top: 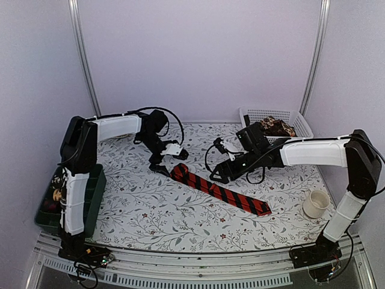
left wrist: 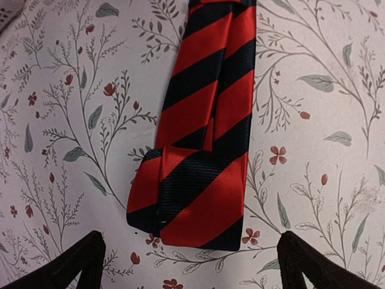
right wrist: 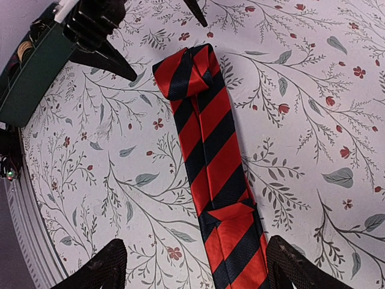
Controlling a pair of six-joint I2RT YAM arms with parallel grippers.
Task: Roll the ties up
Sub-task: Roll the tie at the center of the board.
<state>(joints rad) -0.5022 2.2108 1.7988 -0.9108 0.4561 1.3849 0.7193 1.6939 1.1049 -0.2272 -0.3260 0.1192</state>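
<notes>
A red tie with black diagonal stripes [top: 219,192] lies flat on the floral tablecloth, running from upper left to lower right. Its left end is folded over once [left wrist: 192,192]; that fold also shows in the right wrist view [right wrist: 189,72]. My left gripper [top: 168,161] is open and empty, hovering just beyond the folded end, fingers [left wrist: 72,265] either side of it. My right gripper [top: 219,174] is open and empty above the tie's middle [right wrist: 222,180]. A brown-patterned tie [top: 277,126] lies in the white basket.
A white basket [top: 301,123] stands at the back right. A cream cup [top: 316,203] stands at the right front. A green tray [top: 90,192] with small items sits at the left edge, under the left arm.
</notes>
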